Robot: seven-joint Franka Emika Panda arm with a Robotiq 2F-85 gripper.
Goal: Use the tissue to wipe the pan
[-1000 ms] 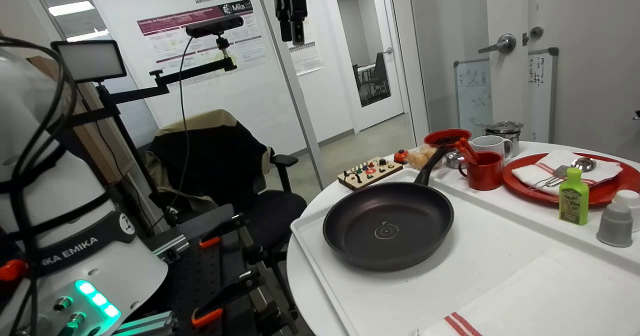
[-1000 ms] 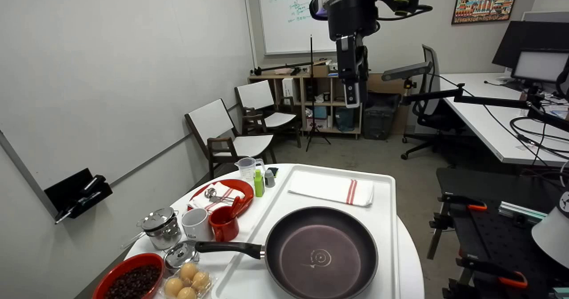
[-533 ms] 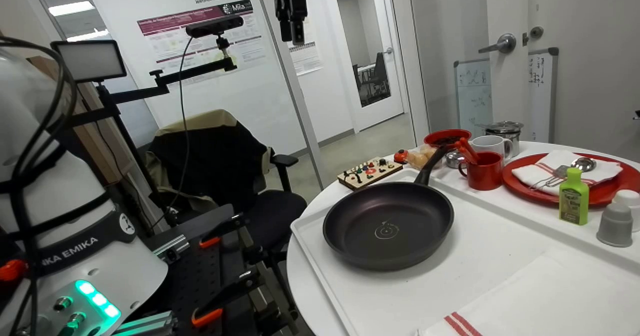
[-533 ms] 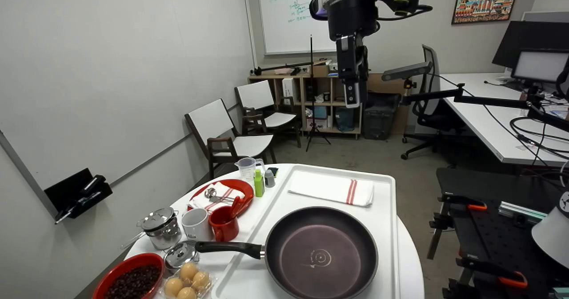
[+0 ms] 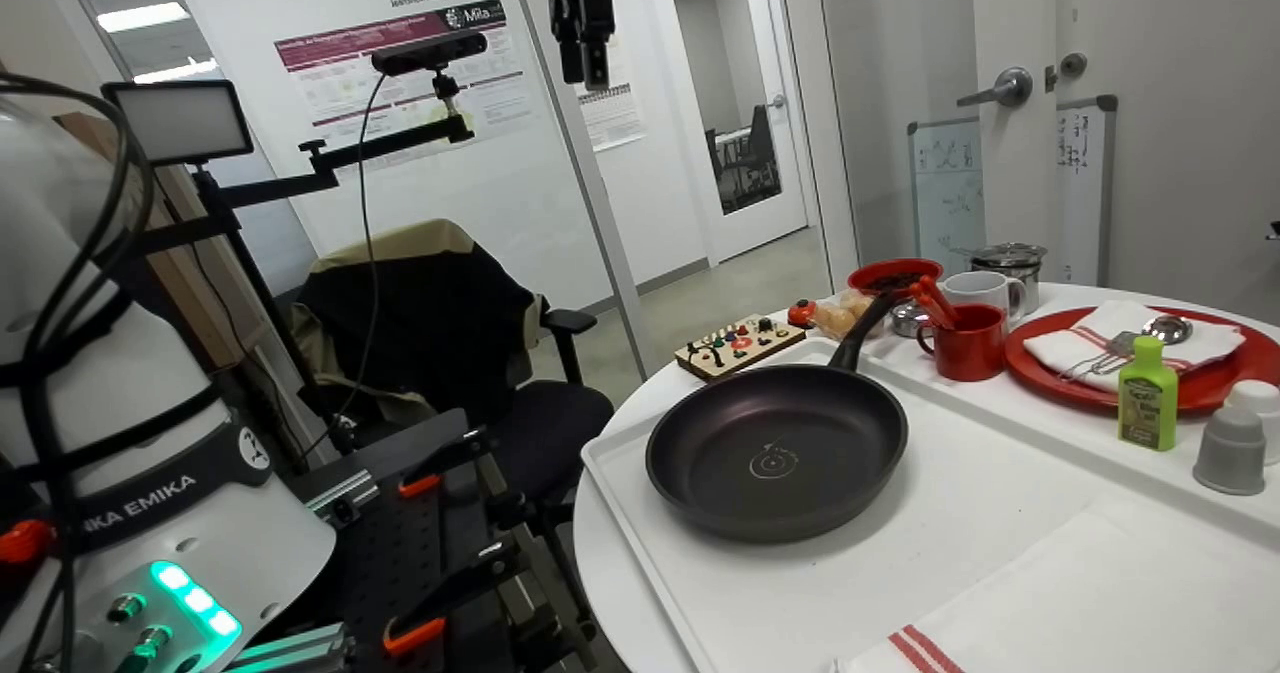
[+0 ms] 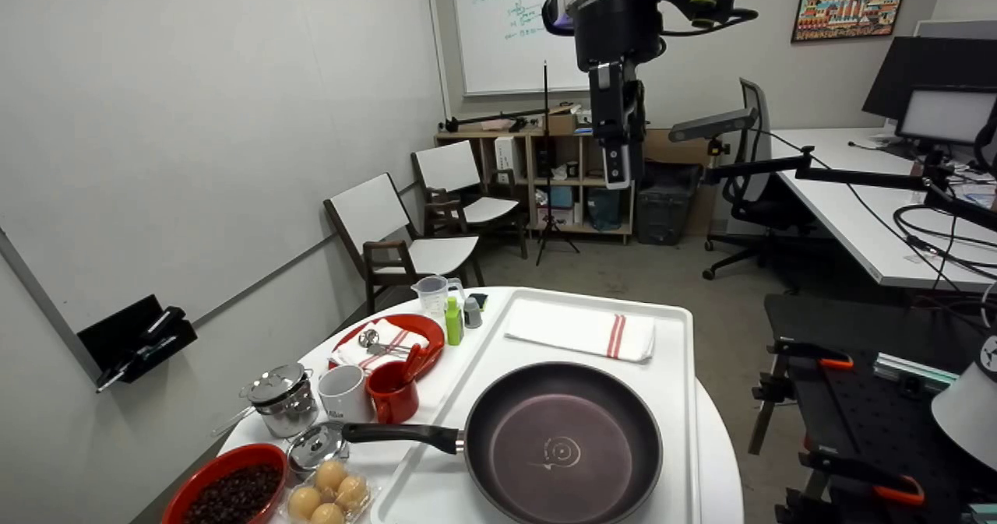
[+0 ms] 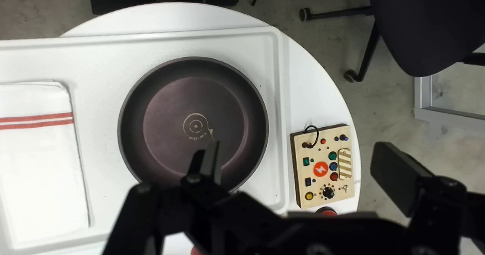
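The pan (image 7: pixel 166 111), large, round and black, sits on the white tray. It shows in both exterior views (image 5: pixel 780 453) (image 6: pixel 565 446), with its long dark handle (image 6: pixel 401 434) reaching over the tray's rim. A pale printed ring marks its floor. The tissue is in view in every frame. My gripper (image 7: pixel 297 149) is open, with its two fingers wide apart and nothing between them. It hangs high above the table, apart from the pan, in both exterior views (image 5: pixel 584 68) (image 6: pixel 621 170).
The tray (image 6: pixel 678 384) also bears the tissue, a folded white cloth with red stripes (image 6: pixel 580 333). A wooden switch board (image 7: pixel 322 168) lies beside the tray. A red mug (image 6: pixel 393 392), white mug (image 6: pixel 345 394), red plate (image 6: pixel 432 329), green bottle (image 6: pixel 453 321) and eggs (image 6: pixel 331 493) stand along the tray's side.
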